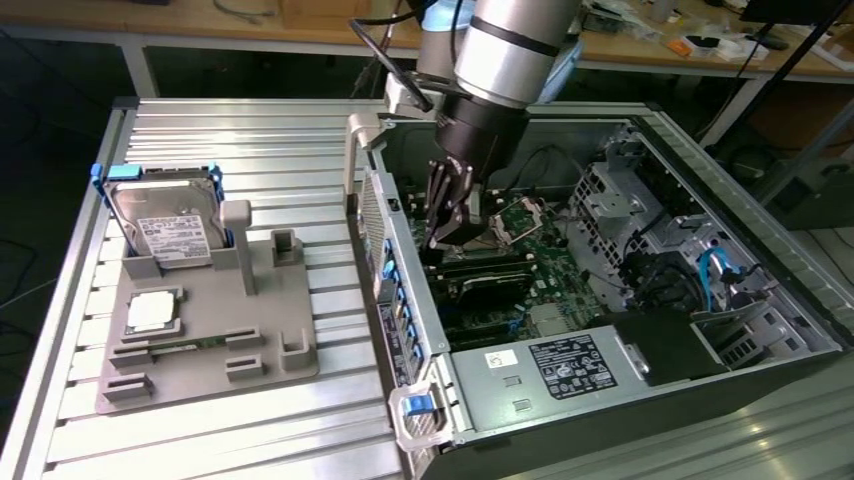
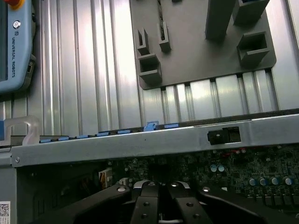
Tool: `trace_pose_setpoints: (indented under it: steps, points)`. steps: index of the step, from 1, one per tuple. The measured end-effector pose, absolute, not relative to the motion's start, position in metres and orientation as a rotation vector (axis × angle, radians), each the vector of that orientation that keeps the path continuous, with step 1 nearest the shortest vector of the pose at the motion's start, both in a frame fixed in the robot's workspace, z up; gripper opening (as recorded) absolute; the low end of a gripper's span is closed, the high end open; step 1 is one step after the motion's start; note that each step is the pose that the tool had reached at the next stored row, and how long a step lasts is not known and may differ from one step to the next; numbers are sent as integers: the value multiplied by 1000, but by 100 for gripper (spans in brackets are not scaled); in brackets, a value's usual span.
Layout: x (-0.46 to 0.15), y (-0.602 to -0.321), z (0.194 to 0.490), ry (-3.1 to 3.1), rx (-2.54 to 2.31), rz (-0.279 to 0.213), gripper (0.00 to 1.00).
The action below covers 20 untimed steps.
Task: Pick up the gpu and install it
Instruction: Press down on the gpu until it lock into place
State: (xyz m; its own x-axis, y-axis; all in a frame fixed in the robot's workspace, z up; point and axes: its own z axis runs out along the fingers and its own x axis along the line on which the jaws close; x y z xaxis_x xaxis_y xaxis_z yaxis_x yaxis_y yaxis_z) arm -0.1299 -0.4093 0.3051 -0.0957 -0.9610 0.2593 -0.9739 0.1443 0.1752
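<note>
Hand (image 1: 437,238) is down inside the open PC case (image 1: 747,300), fingers fully closed together. The gpu (image 1: 483,268) sits seated in the motherboard just below the fingertips. The gray fixture plate (image 1: 200,350) on the tabletop (image 1: 267,130) holds the hard drive (image 1: 167,225).

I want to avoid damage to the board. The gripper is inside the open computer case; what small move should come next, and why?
Probably a short, slow move straight down, jaws kept shut. The gripper is shut and hangs low in the computer case, close over the motherboard. Whether it pinches the gpu I cannot tell.
</note>
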Motion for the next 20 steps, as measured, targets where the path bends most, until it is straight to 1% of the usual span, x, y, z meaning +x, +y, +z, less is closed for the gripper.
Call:
trace_pose_setpoints:
  steps: [15,20]
  points:
    - [-142,-415,303,-2112,1913,95,11]
    - [-144,-416,303,-2109,1921,100,11]
